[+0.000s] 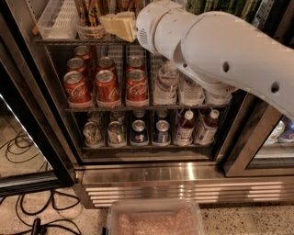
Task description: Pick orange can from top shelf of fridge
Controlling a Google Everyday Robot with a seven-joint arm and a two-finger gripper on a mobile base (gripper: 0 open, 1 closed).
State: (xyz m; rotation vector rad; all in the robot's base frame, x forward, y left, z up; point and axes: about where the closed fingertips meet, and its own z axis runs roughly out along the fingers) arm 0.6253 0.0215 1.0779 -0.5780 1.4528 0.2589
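Observation:
The orange can point(89, 13), tall and orange-tan with dark streaks, stands in a translucent bin on the top shelf point(59, 41) of the fridge point(183, 183), at the upper left. A second similar can point(123, 5) shows just behind my gripper. My cream-coloured gripper point(117, 26) is at the top shelf's front, right beside the orange can on its right. My white arm point(216, 50) crosses the upper right and hides the shelf's right part.
An empty slotted bin point(55, 18) sits left of the orange can. Red cola cans point(106, 87) and water bottles point(166, 85) fill the middle rack, more cans and bottles the lower one. A clear plastic tub point(156, 220) and cables point(27, 215) lie on the floor.

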